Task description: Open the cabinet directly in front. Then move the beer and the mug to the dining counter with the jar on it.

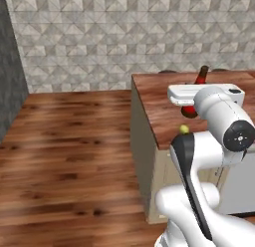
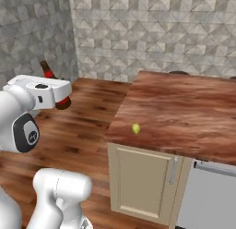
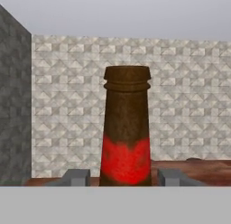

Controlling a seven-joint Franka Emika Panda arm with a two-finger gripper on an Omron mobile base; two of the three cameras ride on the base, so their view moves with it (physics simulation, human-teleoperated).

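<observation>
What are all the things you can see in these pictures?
Beer bottle: one, dark brown with red label, upright between the gripper's finger tips, held in the air in front of the counter.
Dining counter: one, reddish-brown wood top, beige sides, right of the open floor.
Small ball: one, yellow-green, on the counter near its front corner.
Counter door: one, beige, under the top, with a silver handle.
Grey panel: one, beside the beige door.
Floor: brown wood planks.
Wall: pale patterned tiles.
Gripper: one, dark tips either side of the bottle.
</observation>
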